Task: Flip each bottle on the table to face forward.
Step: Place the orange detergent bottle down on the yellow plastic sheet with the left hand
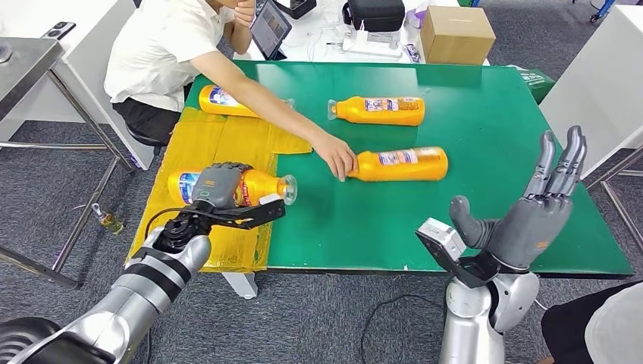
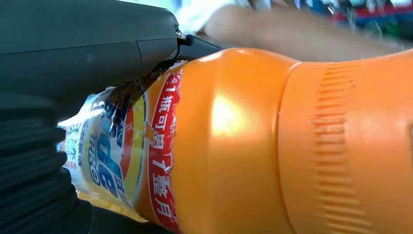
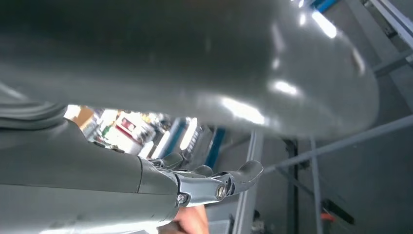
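Several orange bottles lie on their sides on the green table. My left hand grips the nearest bottle in the air above the yellow sheet, its clear cap pointing right. The left wrist view shows that bottle close up with its torn label, my dark fingers wrapped over it. My right hand is raised above the table's front right edge, fingers spread and pointing up, holding nothing. A person's hand touches the cap end of the middle bottle. Two more bottles lie farther back.
A person in a white shirt sits at the far left corner, their arm stretched across the table. A cardboard box, a tablet and a black case sit on the white table behind. A steel table stands at left.
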### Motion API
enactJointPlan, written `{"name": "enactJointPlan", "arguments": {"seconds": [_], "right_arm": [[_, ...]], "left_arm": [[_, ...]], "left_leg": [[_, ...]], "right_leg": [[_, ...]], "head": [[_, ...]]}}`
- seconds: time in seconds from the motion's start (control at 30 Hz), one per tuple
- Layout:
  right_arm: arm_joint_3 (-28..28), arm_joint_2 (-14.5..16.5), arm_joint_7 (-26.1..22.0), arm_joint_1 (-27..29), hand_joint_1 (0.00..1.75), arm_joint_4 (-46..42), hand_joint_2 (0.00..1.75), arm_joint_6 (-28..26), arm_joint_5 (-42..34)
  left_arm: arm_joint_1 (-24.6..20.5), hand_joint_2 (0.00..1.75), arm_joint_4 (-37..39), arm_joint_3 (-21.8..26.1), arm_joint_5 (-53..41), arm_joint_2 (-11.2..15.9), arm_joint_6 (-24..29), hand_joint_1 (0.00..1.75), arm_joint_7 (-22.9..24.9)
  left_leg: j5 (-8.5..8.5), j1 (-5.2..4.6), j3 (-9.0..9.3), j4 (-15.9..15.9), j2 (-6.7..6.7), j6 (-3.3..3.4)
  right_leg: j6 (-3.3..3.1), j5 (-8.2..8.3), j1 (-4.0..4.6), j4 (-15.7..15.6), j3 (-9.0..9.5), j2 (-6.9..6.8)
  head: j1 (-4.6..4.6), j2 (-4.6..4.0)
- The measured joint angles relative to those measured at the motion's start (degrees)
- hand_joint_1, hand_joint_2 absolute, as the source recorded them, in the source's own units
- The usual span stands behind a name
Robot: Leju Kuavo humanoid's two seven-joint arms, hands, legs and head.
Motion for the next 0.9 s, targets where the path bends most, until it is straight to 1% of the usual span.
{"name": "enactJointPlan", "arguments": {"seconds": [0.1, 0.17, 0.2, 0.23, 0.27, 0.3, 0.33, 0.37, 0.47, 0.5, 0.53, 0.63, 0.9], "right_arm": [[0.5, 0.0, 0.0, 0.5, 0.00, 2.1, 0.00, 0.0, -1.6], [0.9, 0.0, 0.0, 0.9, 0.00, 3.3, 0.00, 0.0, -2.0], [1.1, 0.0, 0.0, 1.0, 0.00, 3.8, 0.00, 0.0, -2.1], [1.2, 0.0, 0.0, 1.0, 0.00, 4.3, 0.00, 0.0, -2.1], [1.3, 0.0, 0.0, 1.1, 0.00, 4.8, 0.00, 0.0, -2.2], [1.5, 0.0, 0.0, 1.1, 0.00, 5.4, 0.00, 0.0, -2.2], [1.6, 0.0, 0.0, 1.1, 0.00, 5.9, 0.00, 0.0, -2.2], [1.8, 0.0, 0.0, 1.1, 0.00, 6.4, 0.44, 0.0, -2.3], [2.6, 0.0, 0.0, 1.2, 0.00, 8.2, 1.75, 0.0, -2.5], [2.9, 0.0, 0.0, 1.2, 0.00, 8.8, 1.75, 0.0, -2.6], [3.2, 0.0, 0.0, 1.2, 0.00, 9.4, 1.75, 0.0, -2.8], [4.0, 0.0, 0.0, 1.1, 0.00, 11.4, 1.75, 0.0, -3.1], [4.6, 0.0, 0.0, 1.0, 0.00, 14.4, 1.75, 0.0, -2.9]], "left_arm": [[-1.2, 1.75, 3.6, -1.9, -0.7, -1.4, -3.9, 1.75, -0.8], [-1.7, 1.75, 5.6, -2.8, -0.5, -2.3, -5.2, 1.75, -1.4], [-1.9, 1.75, 6.5, -3.1, -0.4, -2.7, -5.5, 1.70, -1.7], [-2.1, 1.75, 7.3, -3.4, -0.2, -3.0, -5.8, 1.59, -1.9], [-2.3, 1.75, 8.1, -3.7, 0.0, -3.3, -6.1, 1.40, -2.1], [-2.5, 1.75, 8.9, -4.0, 0.2, -3.6, -6.4, 1.17, -2.4], [-2.7, 1.75, 9.5, -4.2, 0.4, -3.9, -6.7, 0.98, -2.6], [-2.8, 1.75, 10.1, -4.4, 0.7, -4.2, -7.0, 0.82, -2.9], [-3.8, 1.75, 12.3, -4.9, 2.1, -5.2, -9.2, 0.21, -3.5], [-4.3, 1.75, 13.1, -5.0, 2.7, -5.6, -10.1, 0.05, -3.7], [-4.8, 1.75, 14.0, -5.1, 3.3, -5.9, -11.0, 0.00, -3.8], [-6.0, 1.75, 16.6, -5.2, 4.8, -6.9, -12.7, 0.00, -3.7], [-6.9, 1.75, 19.8, -5.2, 7.2, -9.3, -9.5, 0.00, -3.1]], "left_leg": [[0.00, 0.00, -0.02, 0.0, 0.00, 0.00], [0.00, 0.00, -0.04, 0.0, 0.00, 0.00], [0.00, 0.00, -0.05, 0.0, 0.00, 0.00], [0.00, 0.00, -0.05, 0.0, 0.00, 0.00], [0.00, 0.00, -0.05, 0.0, 0.00, 0.00], [0.00, 0.00, -0.05, 0.0, 0.00, 0.00], [0.00, 0.00, -0.05, 0.0, 0.00, 0.00], [0.00, 0.00, -0.05, 0.0, 0.00, 0.00], [0.00, 0.00, -0.05, 0.0, -0.01, 0.00], [0.00, 0.00, -0.05, 0.0, -0.01, 0.00], [0.00, 0.00, -0.05, 0.0, -0.01, 0.00], [0.00, 0.00, -0.05, 0.0, 0.00, 0.00], [0.00, 0.00, -0.06, 0.0, -0.04, 0.01]], "right_leg": [[0.00, 0.00, 0.00, 0.0, -0.01, 0.00], [0.00, 0.00, 0.00, 0.0, -0.01, 0.00], [0.00, 0.00, 0.00, 0.0, -0.02, 0.00], [0.00, 0.00, 0.00, 0.0, -0.02, 0.00], [0.00, 0.00, 0.00, 0.0, -0.02, 0.00], [0.00, 0.00, 0.00, 0.0, -0.03, 0.00], [0.00, 0.00, 0.00, 0.0, -0.03, 0.00], [0.00, 0.00, 0.00, 0.0, -0.03, 0.00], [0.00, 0.00, 0.00, 0.0, -0.02, 0.00], [0.00, 0.00, 0.00, 0.0, -0.01, 0.00], [0.00, 0.00, 0.00, 0.0, -0.01, 0.00], [0.00, 0.00, 0.00, 0.0, -0.01, 0.00], [0.01, 0.00, 0.00, 0.0, 0.00, -0.01]], "head": [[0.00, 0.00], [0.01, 0.00], [0.01, 0.00], [0.00, 0.00], [0.00, 0.00], [0.00, 0.00], [-0.01, 0.00], [-0.01, 0.00], [-0.01, 0.00], [0.00, 0.00], [-0.01, 0.00], [-0.02, 0.00], [0.00, 0.00]]}}
